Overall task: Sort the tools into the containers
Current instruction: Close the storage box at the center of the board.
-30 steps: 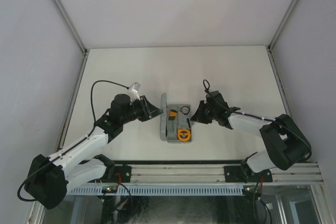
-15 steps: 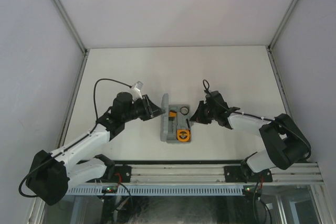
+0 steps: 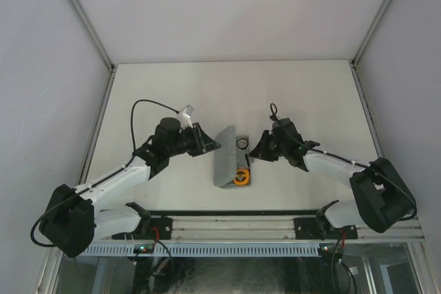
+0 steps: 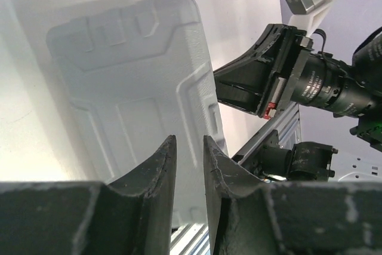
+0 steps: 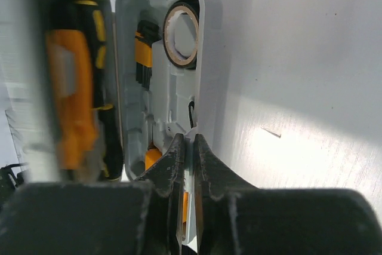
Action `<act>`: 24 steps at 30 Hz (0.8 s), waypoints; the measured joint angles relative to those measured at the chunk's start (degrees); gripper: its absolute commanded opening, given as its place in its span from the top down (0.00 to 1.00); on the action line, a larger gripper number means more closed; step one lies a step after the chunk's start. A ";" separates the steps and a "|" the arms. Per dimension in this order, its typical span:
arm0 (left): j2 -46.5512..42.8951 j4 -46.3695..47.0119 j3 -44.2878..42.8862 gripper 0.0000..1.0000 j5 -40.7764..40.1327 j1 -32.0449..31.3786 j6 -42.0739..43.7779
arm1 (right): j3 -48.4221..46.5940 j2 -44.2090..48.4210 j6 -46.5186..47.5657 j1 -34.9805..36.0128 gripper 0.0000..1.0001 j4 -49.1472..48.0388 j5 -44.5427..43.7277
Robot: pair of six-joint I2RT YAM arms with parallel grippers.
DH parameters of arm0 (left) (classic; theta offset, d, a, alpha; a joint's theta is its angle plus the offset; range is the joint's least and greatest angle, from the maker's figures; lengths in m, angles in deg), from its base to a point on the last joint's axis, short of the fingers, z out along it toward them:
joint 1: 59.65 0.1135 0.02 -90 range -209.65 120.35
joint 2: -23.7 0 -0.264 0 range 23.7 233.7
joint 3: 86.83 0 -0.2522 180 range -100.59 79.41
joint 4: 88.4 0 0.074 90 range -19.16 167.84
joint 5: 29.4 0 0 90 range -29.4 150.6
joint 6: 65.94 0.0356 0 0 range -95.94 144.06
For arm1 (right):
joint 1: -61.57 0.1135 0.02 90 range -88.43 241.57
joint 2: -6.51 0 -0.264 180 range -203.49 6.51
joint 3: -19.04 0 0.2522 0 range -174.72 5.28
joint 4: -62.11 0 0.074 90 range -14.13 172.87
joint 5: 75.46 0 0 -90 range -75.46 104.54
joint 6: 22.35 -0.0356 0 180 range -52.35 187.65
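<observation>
The case (image 3: 231, 160) sits mid-table with its left lid tilted up over the tools, the left gripper (image 3: 209, 144) seemingly pushing it shut with narrowly parted fingers, while the right gripper (image 3: 253, 153), pressed together, steadies the right half's edge.

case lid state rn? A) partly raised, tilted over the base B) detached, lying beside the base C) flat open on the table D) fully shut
A: the lid slants up over the base in the top view, and the right wrist view shows tools between the two halves.
</observation>
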 measured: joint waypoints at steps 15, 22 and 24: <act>2.60 0.35 -0.31 0.74 -0.07 -1.60 0.09 | 0.44 1.84 2.29 -2.23 0.82 6.03 -2.78; 2.60 -2.43 -1.11 0.73 -1.38 -1.66 1.55 | 0.44 7.17 4.17 -4.09 0.75 9.62 -6.23; 2.56 -3.08 -1.36 0.73 -1.81 -1.66 2.01 | 0.44 9.29 5.09 -4.94 0.76 10.88 -7.21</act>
